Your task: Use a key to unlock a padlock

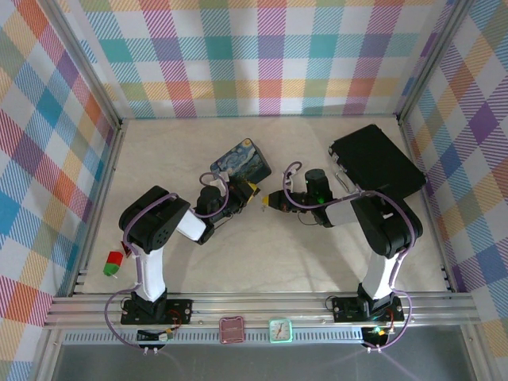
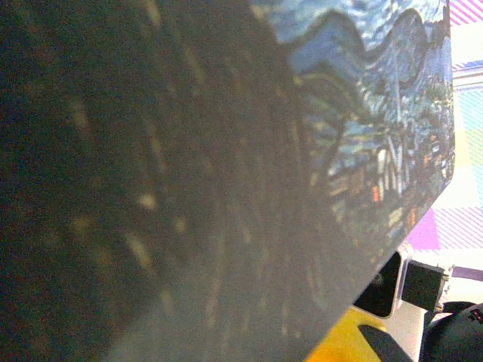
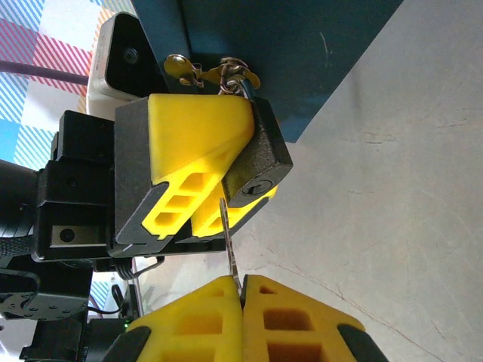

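The padlock [image 3: 264, 151], small with a dark body, sits clamped between the yellow fingers [image 3: 196, 128] of my left gripper [image 1: 251, 190]. Its silver shackle [image 3: 243, 81] runs through the clasp of the starry-night tin [image 1: 238, 159]. My right gripper [image 3: 241, 283] is shut on the thin key [image 3: 229, 245], which points up at the padlock. The key's tip lies just left of the keyhole [image 3: 260, 187], beside the lock's bottom face and outside the hole. From above, the two grippers meet tip to tip at mid-table, the right gripper [image 1: 267, 203] facing left. The left wrist view shows the tin [image 2: 362, 113] close up and blurred.
A flat black case [image 1: 377, 163] lies at the back right, close behind the right arm. A red and green object [image 1: 115, 263] rests at the left edge. A pink square [image 1: 232, 328] and a small clock [image 1: 279, 329] sit on the front rail. Plaid walls enclose the table.
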You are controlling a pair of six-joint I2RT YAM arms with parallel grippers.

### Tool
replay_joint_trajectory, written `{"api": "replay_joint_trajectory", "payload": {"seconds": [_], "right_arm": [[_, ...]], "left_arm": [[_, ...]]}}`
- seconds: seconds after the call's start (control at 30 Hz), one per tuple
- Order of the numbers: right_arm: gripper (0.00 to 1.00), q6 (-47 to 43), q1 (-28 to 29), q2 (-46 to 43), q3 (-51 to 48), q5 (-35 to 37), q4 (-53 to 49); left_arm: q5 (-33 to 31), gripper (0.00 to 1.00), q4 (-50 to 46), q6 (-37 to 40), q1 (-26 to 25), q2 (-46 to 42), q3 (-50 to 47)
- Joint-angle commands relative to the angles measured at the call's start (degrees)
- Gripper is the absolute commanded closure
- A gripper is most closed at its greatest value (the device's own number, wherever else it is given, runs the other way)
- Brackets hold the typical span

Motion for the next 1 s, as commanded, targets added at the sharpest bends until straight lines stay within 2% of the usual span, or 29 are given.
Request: {"api": "replay_joint_trajectory", "payload": {"seconds": [0.0,0.97], "right_arm": [[1.00,0.42,0.30,0.85,0.64,-0.73,1.59],[1.00,2.25,1.45,1.34,-1.82,1.65,5.06]], "left_arm": [[1.23,1.00,4.33,0.53,0.33,-0.54,-0.13],[1.16,1.00,4.33,0.48,-0.05,-1.16,0.17]]}}
